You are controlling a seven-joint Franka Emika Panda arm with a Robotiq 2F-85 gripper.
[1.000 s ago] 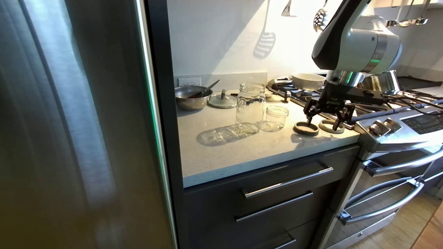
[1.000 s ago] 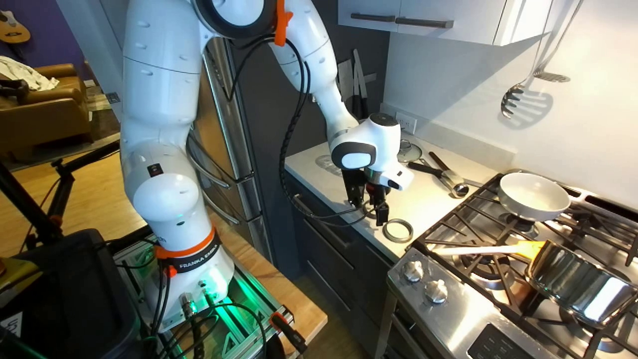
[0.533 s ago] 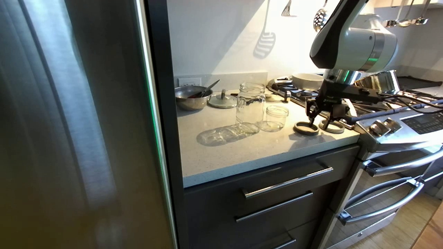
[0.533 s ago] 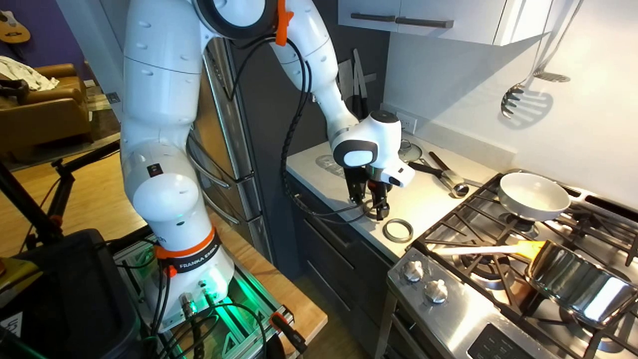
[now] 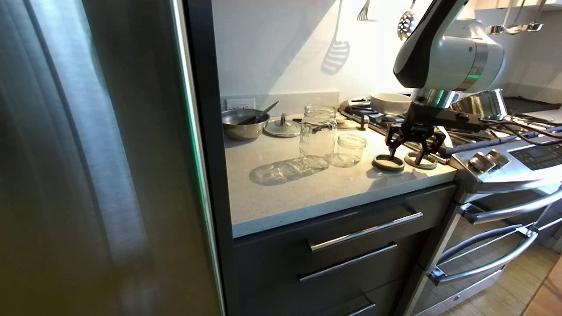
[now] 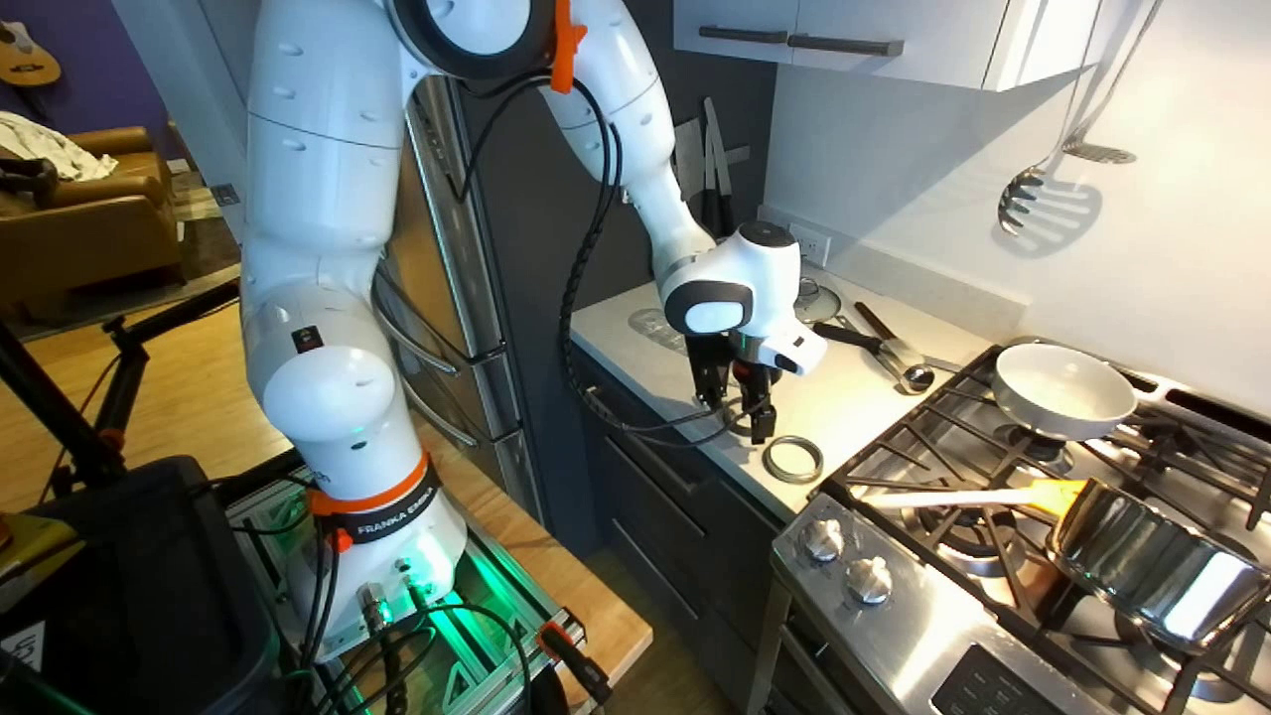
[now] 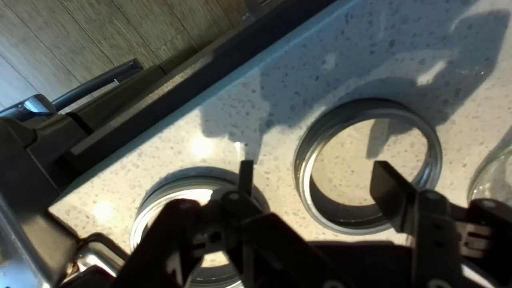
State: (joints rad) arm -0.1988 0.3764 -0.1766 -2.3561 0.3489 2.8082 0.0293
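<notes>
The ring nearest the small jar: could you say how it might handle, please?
The ring is probably stiff, given its metallic shine; likely light, being an open band; and may slide rather than tip, lying flat on the counter.

A home kitchen: a stainless-steel gas stove (image 6: 918, 631) with round metal knobs (image 6: 869, 581) bears a round white pan (image 6: 1062, 392) and a shiny steel saucepan (image 6: 1157, 571). Beside it run a pale speckled stone counter (image 5: 272, 202) and dark flat-fronted drawers (image 5: 338, 285), then a tall stainless-steel refrigerator (image 5: 96, 175). In an exterior view, a brown upholstered seat (image 6: 89, 233) and wooden guitar (image 6: 28, 62) by a purple wall (image 6: 99, 74) mark a home.
</notes>
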